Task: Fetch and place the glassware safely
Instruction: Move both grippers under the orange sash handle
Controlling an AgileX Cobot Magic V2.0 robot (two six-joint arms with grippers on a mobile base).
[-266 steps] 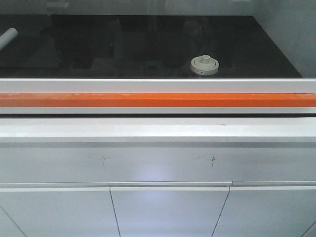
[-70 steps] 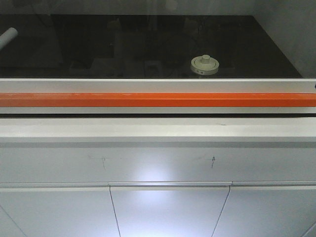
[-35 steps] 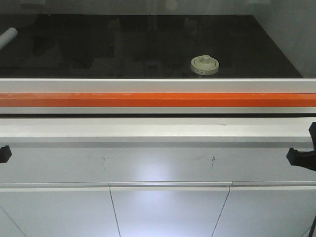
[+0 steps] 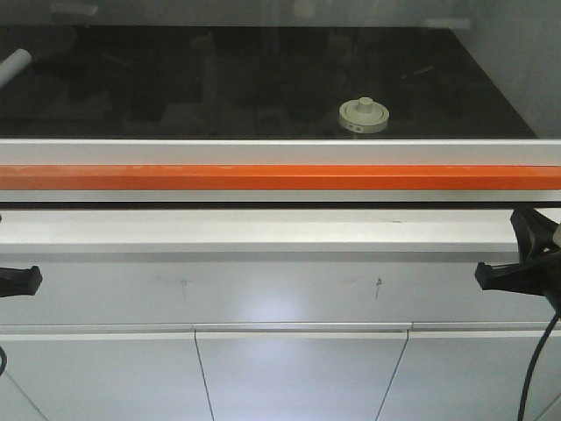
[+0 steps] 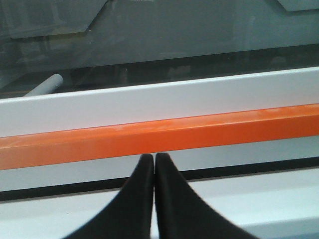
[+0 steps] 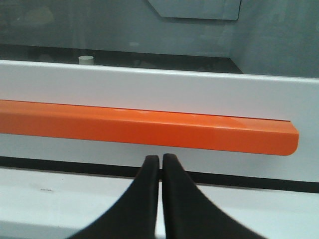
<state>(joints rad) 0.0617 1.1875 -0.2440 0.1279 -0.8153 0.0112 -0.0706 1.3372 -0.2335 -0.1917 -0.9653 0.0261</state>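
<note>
White cabinet fronts [image 4: 298,377] fill the lower scene below a white ledge [image 4: 263,230].

In the left wrist view, the left gripper [image 5: 154,159] has its two black fingers [image 5: 139,194] pressed together, tips touching, with nothing between them. They point toward 12 o'clock at an orange bar [image 5: 159,134] that runs across the view. The right gripper [image 6: 160,158] is the same in its own wrist view: fingers [image 6: 179,199] closed against each other, empty, aimed at 12 o'clock at the orange bar, well left of its rounded right end.

From the front, the left gripper shows only as a black tip at the 9 o'clock edge, level with the cabinet face under the ledge. The right gripper sits at the 3 o'clock edge, with a dark cable [image 4: 535,368] hanging below it toward 5 o'clock.

Past the bar, behind glass, lies a black worktop [image 4: 219,79]. A small white disc with a knob on top stands on it at about 1 o'clock from the frame's centre, well apart from both grippers. A white tube [image 4: 13,66] lies at 10 o'clock.
</note>
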